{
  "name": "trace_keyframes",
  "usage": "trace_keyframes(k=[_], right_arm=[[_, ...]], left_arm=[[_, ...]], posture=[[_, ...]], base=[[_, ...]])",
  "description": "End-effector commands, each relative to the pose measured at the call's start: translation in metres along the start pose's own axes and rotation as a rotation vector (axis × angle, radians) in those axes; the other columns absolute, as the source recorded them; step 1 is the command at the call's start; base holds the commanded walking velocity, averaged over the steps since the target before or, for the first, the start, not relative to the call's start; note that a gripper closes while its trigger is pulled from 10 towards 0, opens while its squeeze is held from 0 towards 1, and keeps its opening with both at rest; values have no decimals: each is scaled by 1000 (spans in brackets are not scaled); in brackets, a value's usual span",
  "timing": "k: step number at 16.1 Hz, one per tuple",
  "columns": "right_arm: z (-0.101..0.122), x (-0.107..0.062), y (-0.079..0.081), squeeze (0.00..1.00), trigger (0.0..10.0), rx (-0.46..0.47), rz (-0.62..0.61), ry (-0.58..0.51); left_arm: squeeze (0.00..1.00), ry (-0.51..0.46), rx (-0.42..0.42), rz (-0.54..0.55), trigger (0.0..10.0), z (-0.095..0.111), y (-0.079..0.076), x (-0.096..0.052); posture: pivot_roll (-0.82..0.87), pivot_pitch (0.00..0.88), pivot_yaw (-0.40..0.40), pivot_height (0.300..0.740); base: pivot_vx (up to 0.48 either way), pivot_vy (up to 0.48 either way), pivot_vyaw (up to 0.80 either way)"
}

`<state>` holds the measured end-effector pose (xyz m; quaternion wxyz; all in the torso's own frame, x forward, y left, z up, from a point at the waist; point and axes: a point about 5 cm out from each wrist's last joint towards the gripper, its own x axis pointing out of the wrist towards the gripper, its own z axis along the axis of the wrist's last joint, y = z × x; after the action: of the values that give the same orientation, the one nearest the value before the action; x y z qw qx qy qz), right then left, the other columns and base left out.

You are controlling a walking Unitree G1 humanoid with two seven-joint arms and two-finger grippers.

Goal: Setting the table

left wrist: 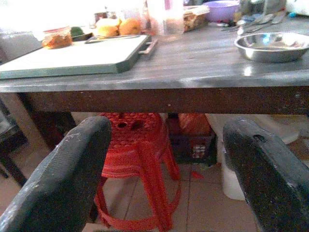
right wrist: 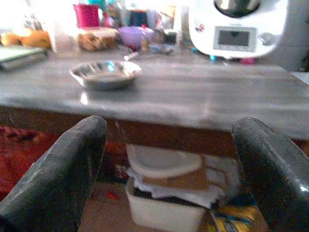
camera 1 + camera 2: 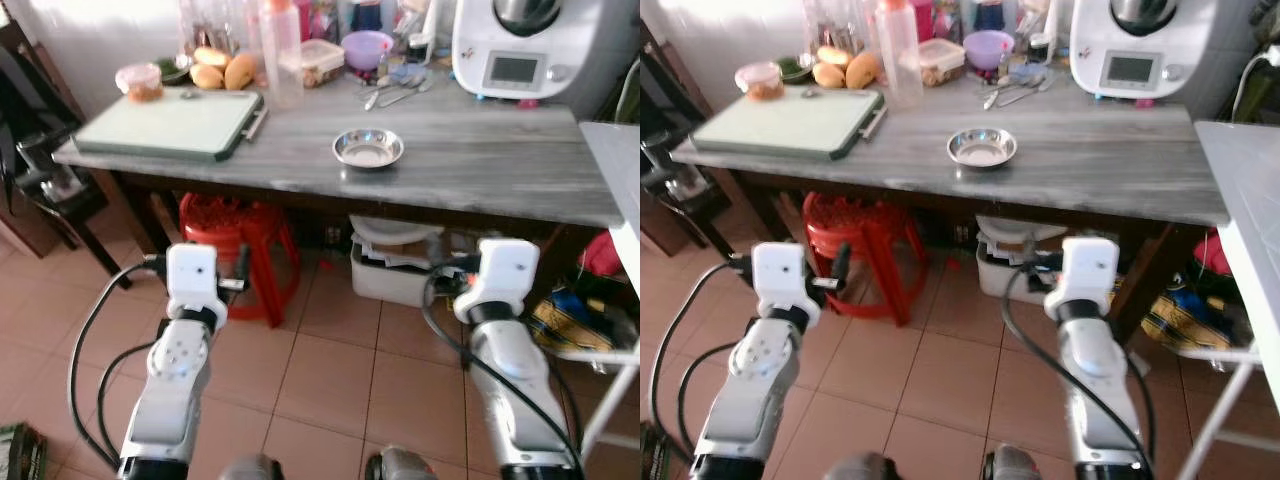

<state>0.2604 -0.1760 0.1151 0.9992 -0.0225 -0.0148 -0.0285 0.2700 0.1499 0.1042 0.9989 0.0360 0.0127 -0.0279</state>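
Grey table (image 3: pixel 480 160), steel bowl (image 3: pixel 368 148) beyond both open grippers

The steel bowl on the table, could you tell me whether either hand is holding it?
No, the steel bowl sits alone on the grey table, apart from both hands.

Grey streaked table top (image 3: pixel 480 150), shiny silver bowl (image 3: pixel 368 148) at centre frame, pale green board (image 3: pixel 165 122) upper left, red stool (image 3: pixel 240 250) beneath, white appliance (image 3: pixel 520 45) upper right, lilac bowl (image 3: pixel 367 47), terracotta floor tiles (image 3: pixel 330 370)

Steel bowl (image 3: pixel 981 147) on grey table (image 3: pixel 1110 170), red stool (image 3: pixel 862 250) beneath.
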Motion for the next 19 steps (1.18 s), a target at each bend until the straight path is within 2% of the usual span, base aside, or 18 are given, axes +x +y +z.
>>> trace_keyframes(k=[1,3,9,11,19], right_arm=[[0,1,5,0,10000,14,15,2],[-1,1,5,0,10000,16,14,6],[-4,-2,6,0,10000,26,8,24],[-3,-1,7,0,10000,28,10,20],[0,3,8,0,10000,16,20,9]], left_arm=[[0,13,19,15,10000,-2,5,-1],[0,14,16,9,10000,-2,4,-2],[0,-6,-3,-47,10000,0,0,-3],[0,-4,-5,-45,10000,0,0,-3],[0,-3,-17,-56,10000,0,-2,-1]], posture=[[-24,0,56,740],[-24,0,53,740],[-27,0,54,740],[-29,0,57,740],[-34,0,57,740]], base=[[-319,0,0],[-309,0,0],[0,0,0],[0,-322,-472],[0,-380,0]])
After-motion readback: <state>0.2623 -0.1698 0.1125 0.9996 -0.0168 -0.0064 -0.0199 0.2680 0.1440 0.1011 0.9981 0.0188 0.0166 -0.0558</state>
